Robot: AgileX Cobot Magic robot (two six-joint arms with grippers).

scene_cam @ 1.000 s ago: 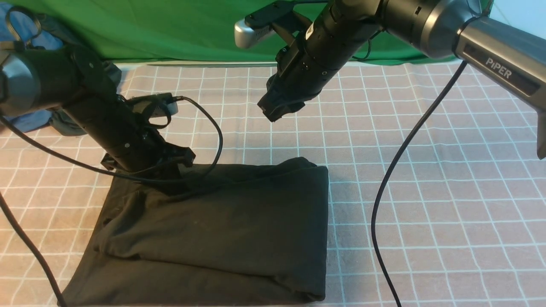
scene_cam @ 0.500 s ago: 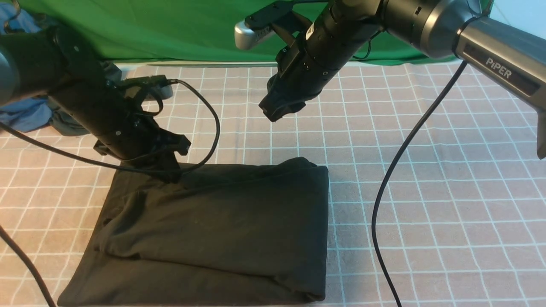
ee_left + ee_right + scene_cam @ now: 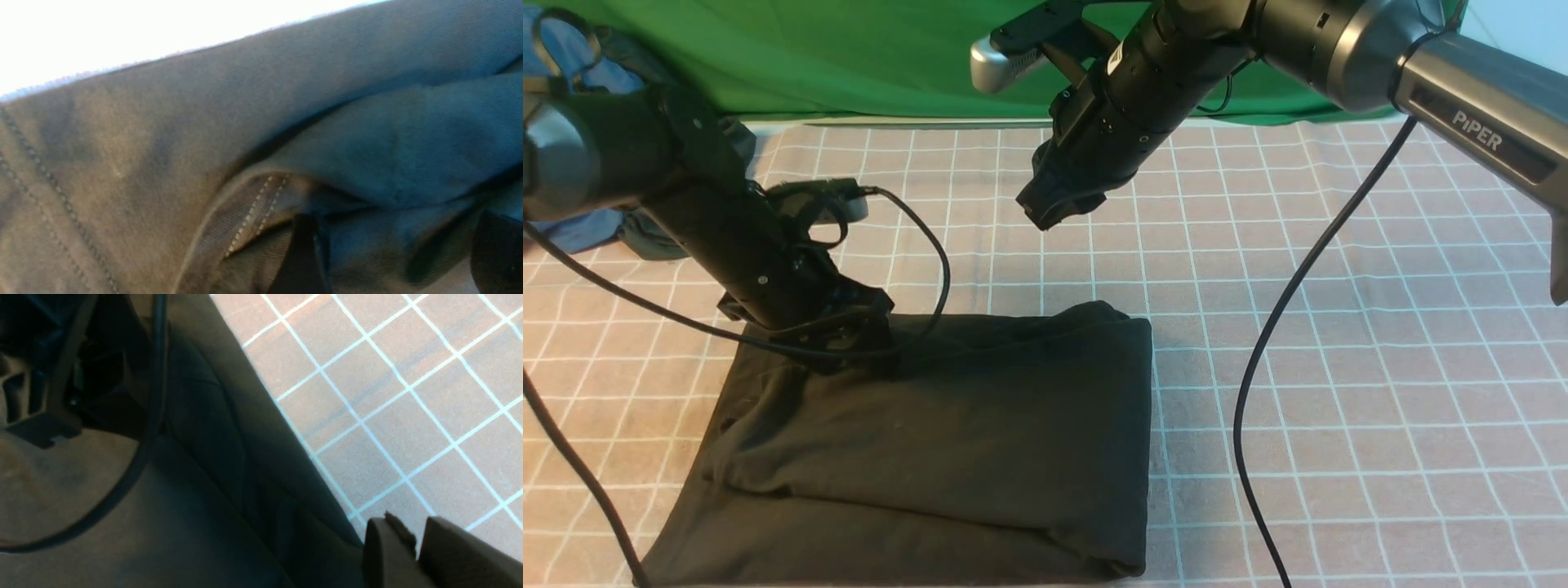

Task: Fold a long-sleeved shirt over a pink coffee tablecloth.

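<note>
Across the whole work surface lies the wide dusty-pink tablecloth with thin white grid lines (image 3: 1380,343), a plain bright green cloth (image 3: 849,49) hanging along its far edge. On the pink cloth, toward the robot's left and near side, sits the large black cotton long-sleeved shirt (image 3: 947,441), folded into a thick rough rectangle with layers stacked. Far left, a bunched blue and dark grey-green garment (image 3: 596,220) sits off the shirt. Left gripper (image 3: 854,347) is down on the shirt's far left edge; in the left wrist view its dark fingers (image 3: 304,257) stand spread apart with shirt fabric and a stitched hem (image 3: 253,212) bunched between and around them, not clamped. Right gripper (image 3: 1054,208) hangs well above the tablecloth beyond the shirt's far edge, fingers (image 3: 388,555) slightly apart, holding nothing.
</note>
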